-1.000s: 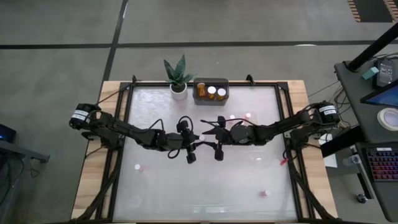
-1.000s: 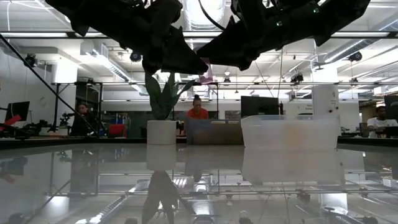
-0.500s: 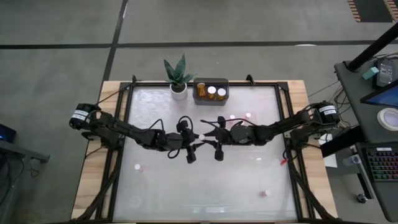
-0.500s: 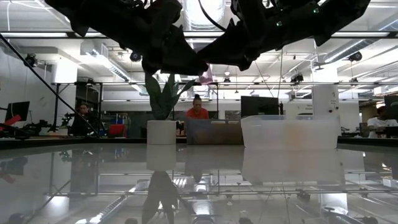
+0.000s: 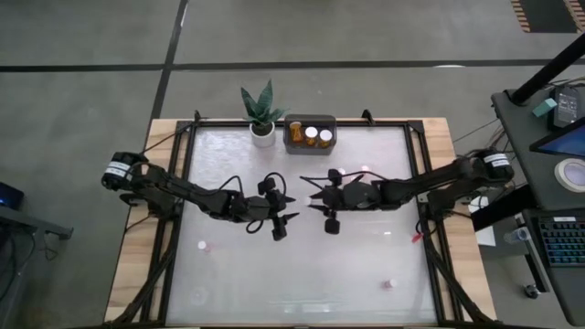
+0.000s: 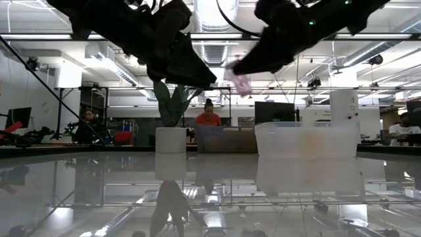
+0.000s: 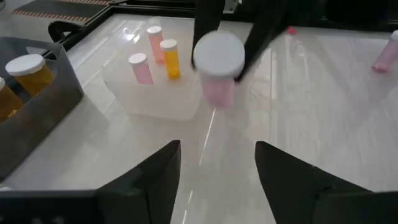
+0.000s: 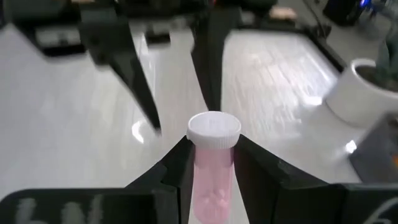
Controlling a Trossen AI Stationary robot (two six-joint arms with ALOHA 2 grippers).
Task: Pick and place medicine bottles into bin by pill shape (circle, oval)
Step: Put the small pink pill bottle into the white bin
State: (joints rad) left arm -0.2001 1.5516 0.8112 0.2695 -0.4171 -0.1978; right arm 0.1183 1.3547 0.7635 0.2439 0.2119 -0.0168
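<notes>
While L gripper [image 7: 217, 165] gapes, R gripper [image 8: 211, 155] (shut) holds pink bottle [image 8: 211, 168]

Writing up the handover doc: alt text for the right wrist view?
The right gripper is shut on a pinkish bottle with a white cap, held above the table. The left gripper's open fingers hang just beyond it, and a white plant pot stands at the edge.

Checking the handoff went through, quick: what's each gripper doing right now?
Left gripper: open, empty.
Right gripper: shut on the pink bottle, above the table.
</notes>
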